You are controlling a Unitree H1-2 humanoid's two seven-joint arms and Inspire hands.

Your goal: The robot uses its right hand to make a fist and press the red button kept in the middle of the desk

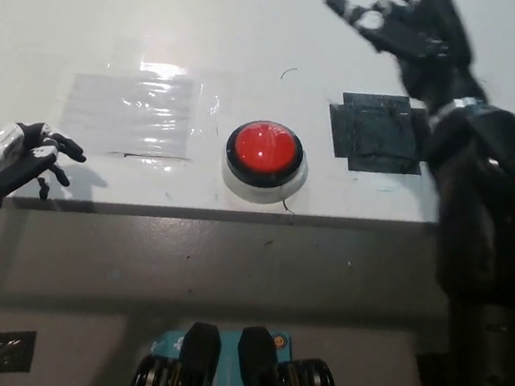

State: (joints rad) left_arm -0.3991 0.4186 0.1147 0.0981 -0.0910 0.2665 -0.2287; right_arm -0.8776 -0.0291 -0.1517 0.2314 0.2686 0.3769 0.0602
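The surface [262,21] is a pale, matte slab that fills the upper half of the frame; its front edge runs from the lower left to the right at mid-height, with the grey floor below it. The black right arm [480,215] rises along the right side of the frame. The right hand [401,21] is seen at the upper right, raised above the surface, with its fingers spread apart and nothing held. A dark square patch [376,133] is fixed flat to the surface just below that hand. A clear, glossy film sheet [135,109] lies flat at the centre left.

The red button [265,149] is located at the centre of the frame, close to the front edge. It is a round, glossy red dome set in a black ring on a pale round base. It is uncovered and well apart from both hands, with bare surface on every side.

The left hand [22,160] rests at the lower left on the front edge, fingers loosely spread, holding nothing.
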